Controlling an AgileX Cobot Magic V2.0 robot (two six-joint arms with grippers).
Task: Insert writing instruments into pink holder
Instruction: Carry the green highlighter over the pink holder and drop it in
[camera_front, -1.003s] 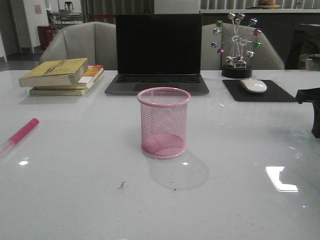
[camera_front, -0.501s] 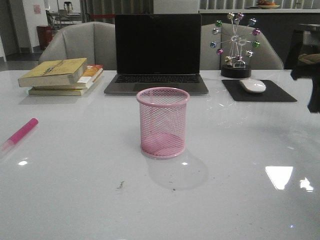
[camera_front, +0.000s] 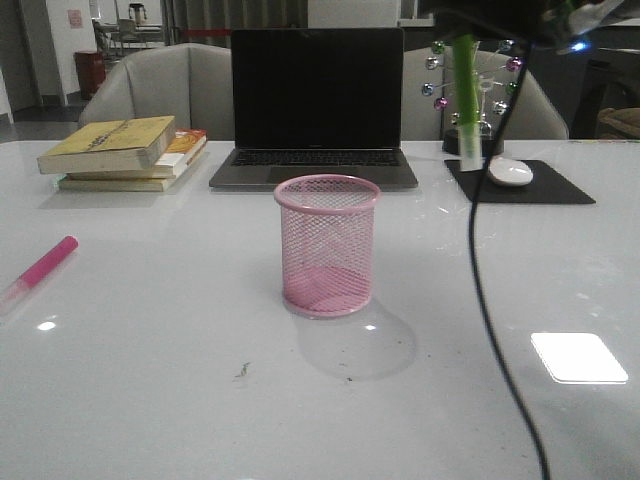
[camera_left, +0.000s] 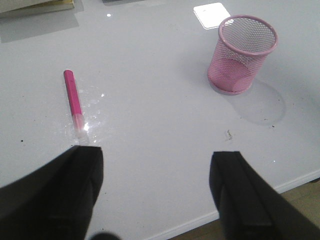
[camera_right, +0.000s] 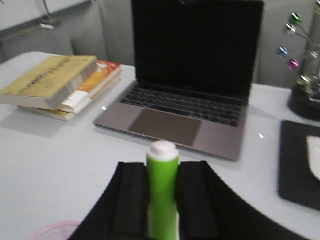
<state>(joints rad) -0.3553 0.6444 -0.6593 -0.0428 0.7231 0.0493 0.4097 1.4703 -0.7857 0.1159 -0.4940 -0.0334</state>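
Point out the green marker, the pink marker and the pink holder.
green marker (camera_right: 162, 190): right wrist view, barrel between the jaws.
pink marker (camera_left: 73, 97): left wrist view, mid-barrel.
pink holder (camera_front: 328, 250): front view, mesh wall.

My right end effector (camera_right: 162, 220) grips the green pen (camera_front: 465, 85), which hangs upright, whitish tip down, high above the surface (camera_front: 150, 400) and to the right of and nearer than the cup (camera_front: 328, 246). The cup is pink wire mesh, cylindrical, with a rolled rim and solid base; it stands upright and empty at the middle. The pink pen (camera_front: 42, 267) lies flat at the far left edge, well apart from the cup, its pale end toward the near side.
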